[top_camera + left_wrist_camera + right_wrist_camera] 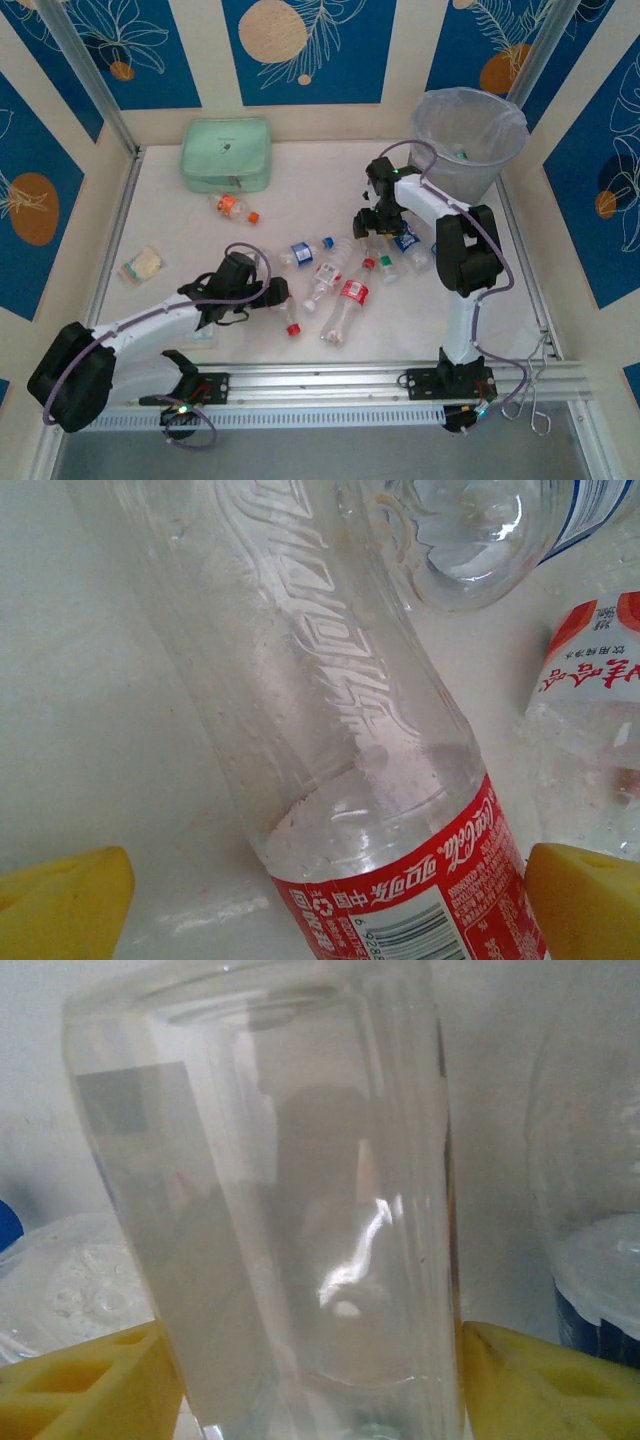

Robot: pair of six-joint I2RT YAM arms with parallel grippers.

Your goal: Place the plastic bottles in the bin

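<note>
Though cropped, a clear bottle (pixel 300 1210) sits between the right hand's closing fingers; left hand (pixel 325 895) gapes wide.

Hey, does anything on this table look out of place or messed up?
I see no spill or breakage. The plastic bottles lie scattered on their sides in a loose cluster rather than standing. One orange-labelled bottle is the odd one out: it lies apart from the rest, next to the green box.
</note>
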